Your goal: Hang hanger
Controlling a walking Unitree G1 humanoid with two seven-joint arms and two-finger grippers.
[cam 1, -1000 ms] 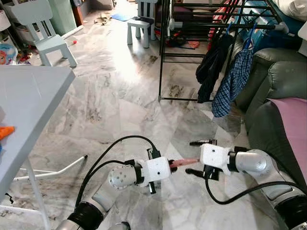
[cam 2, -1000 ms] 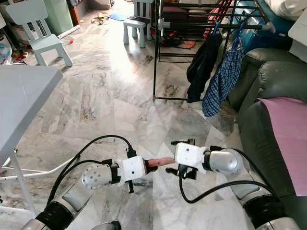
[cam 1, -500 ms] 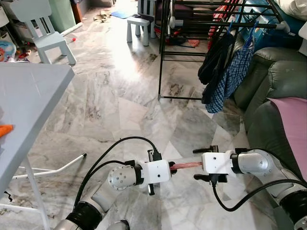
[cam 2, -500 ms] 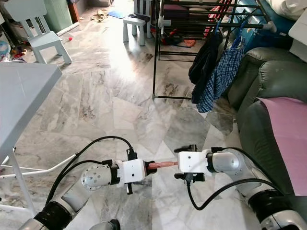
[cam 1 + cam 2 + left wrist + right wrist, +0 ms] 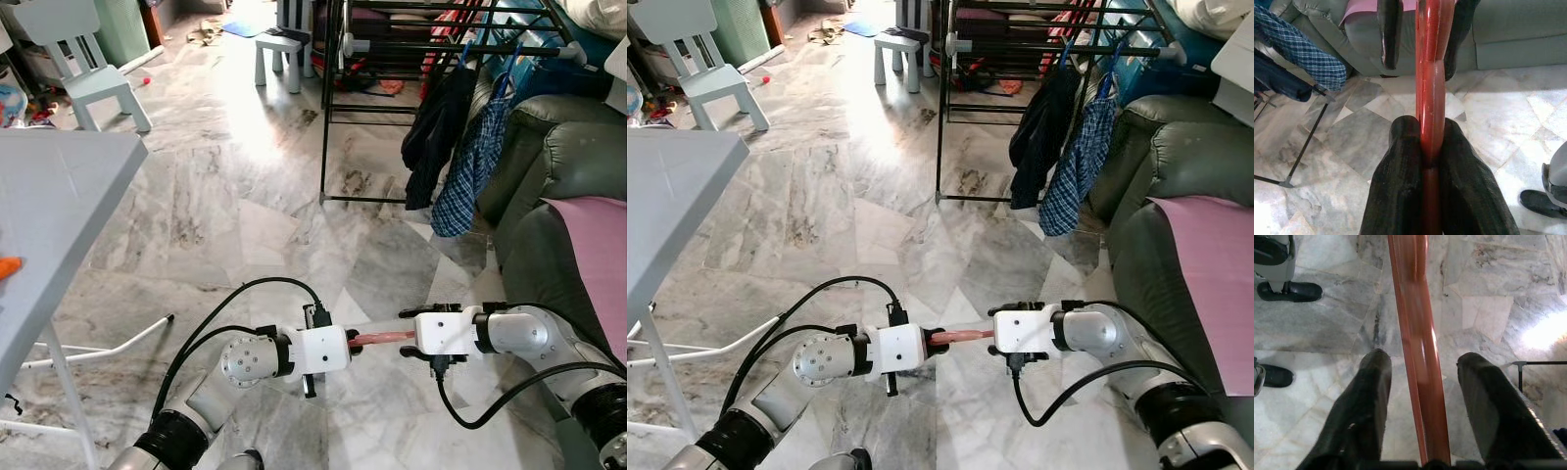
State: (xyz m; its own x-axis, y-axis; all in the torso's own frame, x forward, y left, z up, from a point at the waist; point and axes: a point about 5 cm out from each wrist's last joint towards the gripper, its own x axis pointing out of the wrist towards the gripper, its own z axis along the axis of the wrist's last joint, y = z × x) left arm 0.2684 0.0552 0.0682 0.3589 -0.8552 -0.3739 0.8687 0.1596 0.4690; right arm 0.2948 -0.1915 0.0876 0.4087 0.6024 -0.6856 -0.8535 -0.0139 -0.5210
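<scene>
Hanger (image 5: 380, 338): red-pink bar, low centre of the head view, lying roughly level above the marble floor (image 5: 225, 196) and spanning the gap between the two grippers.

Left gripper (image 5: 351, 342): at 9 o'clock of the hanger. Its fingers (image 5: 1400, 181) are pressed together on the bar, pinching it on both sides.

Right gripper (image 5: 407, 343): at 3 o'clock of the hanger, facing the left one. Its fingers (image 5: 1364, 396) are spread, one to each side of the bar with floor showing between; no contact visible.

Clothes rack (image 5: 392, 108): black frame, at 12 o'clock of the hanger and well apart from it. A dark garment (image 5: 431, 127) and a checked shirt (image 5: 475, 162) hang from its rail.

Sofa (image 5: 563, 166): grey-green, at 2 o'clock, carrying a pink cloth (image 5: 593, 255).

Surface (image 5: 49, 225): grey table at 9 to 10 o'clock. Pale chair (image 5: 83, 54) at 11 o'clock; small stool (image 5: 279, 54) near 12.

Progress, as judged: the hanger is in hand but low and far from the rail. It looks to be between grippers, the right not yet closed on it. Left to do: settle the grip, carry it to the rack, hook it on the rail.

Writing or brands: none legible.
</scene>
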